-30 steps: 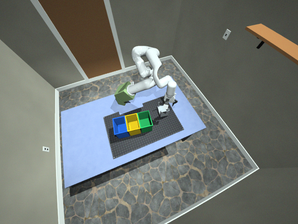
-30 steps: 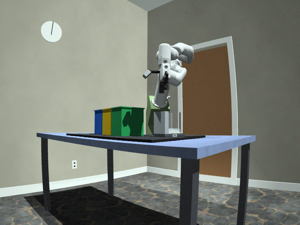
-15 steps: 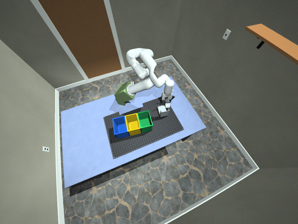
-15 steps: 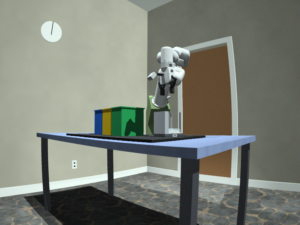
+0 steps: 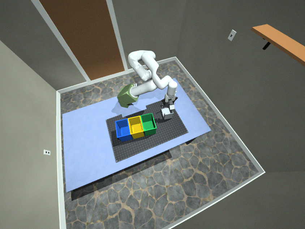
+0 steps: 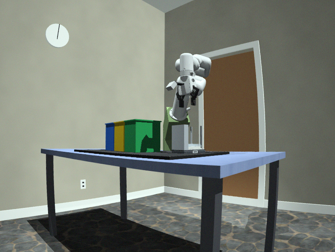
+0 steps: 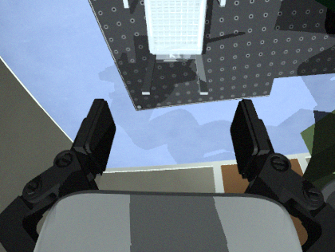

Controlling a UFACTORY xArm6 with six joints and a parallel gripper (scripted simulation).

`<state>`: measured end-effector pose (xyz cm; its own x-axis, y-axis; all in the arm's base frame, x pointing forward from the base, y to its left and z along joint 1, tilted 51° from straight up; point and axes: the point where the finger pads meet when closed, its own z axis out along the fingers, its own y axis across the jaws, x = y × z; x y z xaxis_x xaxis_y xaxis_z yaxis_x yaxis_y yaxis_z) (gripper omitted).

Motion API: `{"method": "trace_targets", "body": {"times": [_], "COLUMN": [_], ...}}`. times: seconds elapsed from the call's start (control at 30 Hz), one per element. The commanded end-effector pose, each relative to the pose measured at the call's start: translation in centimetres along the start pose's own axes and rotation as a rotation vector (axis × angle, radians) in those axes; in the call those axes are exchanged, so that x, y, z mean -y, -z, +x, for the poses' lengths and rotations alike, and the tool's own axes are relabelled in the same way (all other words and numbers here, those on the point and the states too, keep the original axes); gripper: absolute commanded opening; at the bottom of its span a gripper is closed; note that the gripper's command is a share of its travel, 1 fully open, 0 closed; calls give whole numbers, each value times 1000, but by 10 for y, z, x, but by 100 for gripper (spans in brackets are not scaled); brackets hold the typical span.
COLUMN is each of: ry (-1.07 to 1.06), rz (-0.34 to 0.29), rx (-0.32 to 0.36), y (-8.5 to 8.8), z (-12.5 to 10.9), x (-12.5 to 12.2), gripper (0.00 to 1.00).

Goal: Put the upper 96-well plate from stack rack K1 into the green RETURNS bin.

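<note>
The upper plate [image 5: 165, 111] [image 6: 195, 146] [image 7: 175, 25], white with a fine well grid, lies on the rack K1 [image 5: 168, 116] [image 6: 180, 136]. I cannot tell the lower plate apart beneath it. In the wrist view two posts of the rack stand on the near side of the plate, beside its K1 label. My gripper [image 6: 187, 104] [image 7: 172, 113] is open and empty, high above the rack, with the plate ahead of its fingertips in the wrist view. The green bin [image 5: 150, 131] [image 6: 143, 130] stands upright, empty inside; its sign is hidden.
The yellow bin [image 5: 138, 134] [image 6: 119, 136] stands against the green one, and the blue bin [image 5: 124, 137] [image 6: 109, 136] beyond it, both upright. All stand on the dark perforated mat [image 5: 157, 138] [image 6: 173, 156] on the blue table [image 5: 86, 152]. The rack's posts rise around the plate.
</note>
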<state>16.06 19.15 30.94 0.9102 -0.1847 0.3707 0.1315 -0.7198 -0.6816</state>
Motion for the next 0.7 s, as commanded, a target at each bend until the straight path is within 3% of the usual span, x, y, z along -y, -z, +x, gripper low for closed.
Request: {"method": "trace_targets", "body": {"times": [0.0, 0.67], "ry": [1, 1], "rz": [2, 3], "rx": [-2, -2], "y": [1, -29], "z": [0, 1], "x": [1, 1], "gripper": [100, 100]}}
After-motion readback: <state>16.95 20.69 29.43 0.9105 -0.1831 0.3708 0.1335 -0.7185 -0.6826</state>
